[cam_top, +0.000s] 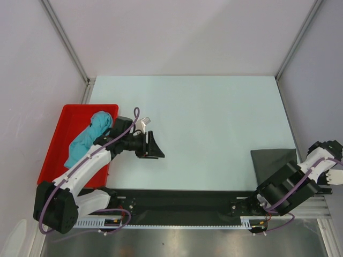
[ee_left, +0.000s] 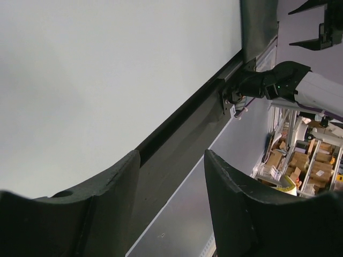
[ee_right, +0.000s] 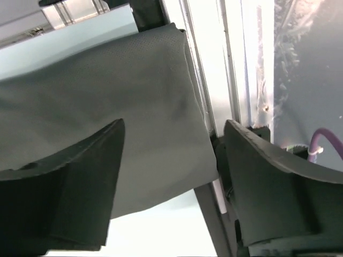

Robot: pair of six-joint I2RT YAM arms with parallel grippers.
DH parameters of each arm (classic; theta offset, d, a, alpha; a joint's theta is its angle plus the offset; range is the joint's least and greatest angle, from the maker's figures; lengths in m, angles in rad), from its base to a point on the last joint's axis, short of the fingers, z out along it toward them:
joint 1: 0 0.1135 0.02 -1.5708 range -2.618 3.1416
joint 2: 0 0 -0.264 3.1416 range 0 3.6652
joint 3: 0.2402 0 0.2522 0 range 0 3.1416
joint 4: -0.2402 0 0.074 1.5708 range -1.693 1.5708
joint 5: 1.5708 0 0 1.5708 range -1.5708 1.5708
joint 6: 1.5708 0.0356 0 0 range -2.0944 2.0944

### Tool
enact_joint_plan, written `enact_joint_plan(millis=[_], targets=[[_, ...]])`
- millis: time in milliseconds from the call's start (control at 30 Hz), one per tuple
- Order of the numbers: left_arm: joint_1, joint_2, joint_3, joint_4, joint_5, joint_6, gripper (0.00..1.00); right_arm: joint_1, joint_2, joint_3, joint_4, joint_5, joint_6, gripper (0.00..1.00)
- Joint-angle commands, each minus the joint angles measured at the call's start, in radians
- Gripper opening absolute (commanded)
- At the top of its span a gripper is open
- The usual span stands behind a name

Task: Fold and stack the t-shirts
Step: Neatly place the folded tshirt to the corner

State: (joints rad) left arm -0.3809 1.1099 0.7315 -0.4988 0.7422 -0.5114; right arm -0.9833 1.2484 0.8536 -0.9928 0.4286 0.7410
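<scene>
The dark grey t-shirt (cam_top: 274, 163) is lying folded flat at the near right edge of the table (cam_top: 214, 118), while the teal t-shirt (cam_top: 91, 136) is sitting bunched in the red tray (cam_top: 72, 120). The right tool (ee_right: 175, 128) is poised over the grey cloth with its jaws spread, gripping nothing. The left tool (cam_top: 155, 145) is hanging open and empty beside the tray. I'd say the right one should be lifting straight up, so no finger is dragging the fold open.

The pale table (cam_top: 214, 123) bears a folded dark grey t-shirt (cam_top: 273, 163) near-right and a red tray (cam_top: 75, 118) at left.
</scene>
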Motion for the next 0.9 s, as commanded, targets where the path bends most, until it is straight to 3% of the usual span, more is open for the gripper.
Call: enact_joint_plan(millis=[0, 133, 200, 400, 533, 633, 733, 867], targets=[[0.007, -0.004, 0.000, 0.034, 0.039, 0.027, 0.57, 0.000, -0.049, 0.073, -0.067, 0.078, 0.034, 0.81], [0.007, -0.010, -0.009, 0.035, 0.034, 0.027, 0.57, 0.125, -0.092, 0.098, -0.067, 0.084, 0.054, 0.76], [0.007, -0.009, -0.014, 0.040, 0.036, 0.024, 0.57, 0.282, -0.083, 0.107, -0.033, 0.097, 0.072, 0.68], [0.007, -0.013, -0.009, 0.043, 0.023, 0.010, 0.57, 0.590, 0.020, 0.085, -0.017, 0.142, 0.178, 0.69], [0.007, -0.022, -0.009, 0.029, 0.006, 0.004, 0.57, 0.667, 0.069, 0.048, 0.057, 0.081, 0.186, 0.68], [0.007, -0.035, -0.007, 0.016, -0.010, 0.001, 0.57, 0.709, 0.127, 0.039, 0.097, 0.076, 0.184, 0.58], [0.007, -0.047, -0.001, 0.003, -0.026, -0.006, 0.57, 0.738, 0.175, 0.032, 0.154, 0.084, 0.175, 0.35], [0.007, -0.053, 0.012, -0.024, -0.049, -0.003, 0.57, 0.742, 0.235, 0.030, 0.213, 0.070, 0.153, 0.31]])
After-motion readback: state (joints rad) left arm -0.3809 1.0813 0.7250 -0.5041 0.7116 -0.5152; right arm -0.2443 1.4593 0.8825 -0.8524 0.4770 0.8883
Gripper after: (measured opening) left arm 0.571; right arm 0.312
